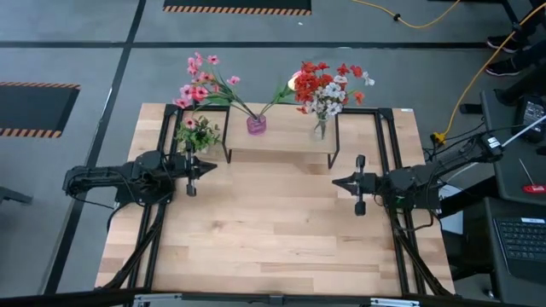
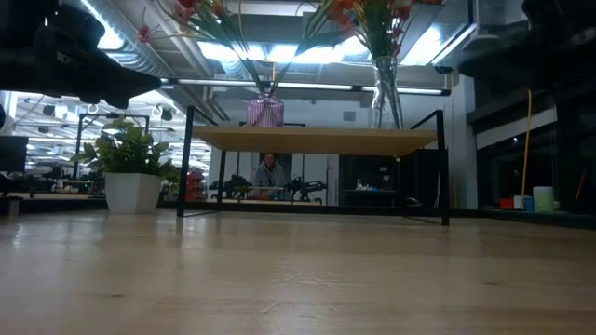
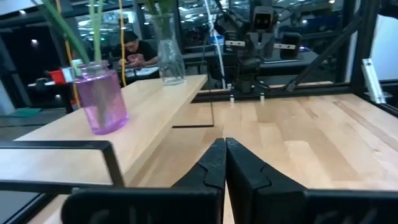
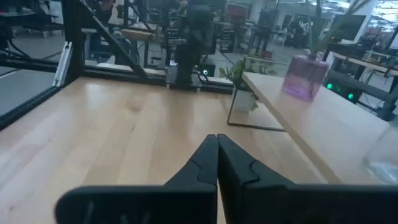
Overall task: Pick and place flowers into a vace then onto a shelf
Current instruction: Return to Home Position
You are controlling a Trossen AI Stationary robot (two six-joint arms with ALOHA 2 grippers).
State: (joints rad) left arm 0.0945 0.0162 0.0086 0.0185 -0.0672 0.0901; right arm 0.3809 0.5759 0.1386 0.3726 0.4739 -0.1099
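The left gripper (image 1: 210,165) is hovering by the shelf's (image 1: 281,142) front left corner, fingers pressed together. The flowers (image 1: 205,81) are standing in a purple vase (image 1: 256,124) and a clear vase (image 1: 320,130) on the shelf, apart from both grippers. The right gripper (image 1: 338,182) is hovering by the front right corner, fingers likewise pressed together.

1. The shelf (image 1: 281,143) stands at the table's (image 1: 273,247) far edge.
2. On it, a purple vase (image 1: 256,124) holds pink flowers (image 1: 200,81) and a clear vase (image 1: 320,129) holds red and white flowers (image 1: 328,85).
3. A small green plant (image 1: 198,134) sits beside the shelf's left end.
4. The left gripper (image 1: 210,165) and the right gripper (image 1: 335,182) face each other, well apart, each narrowed to a point.
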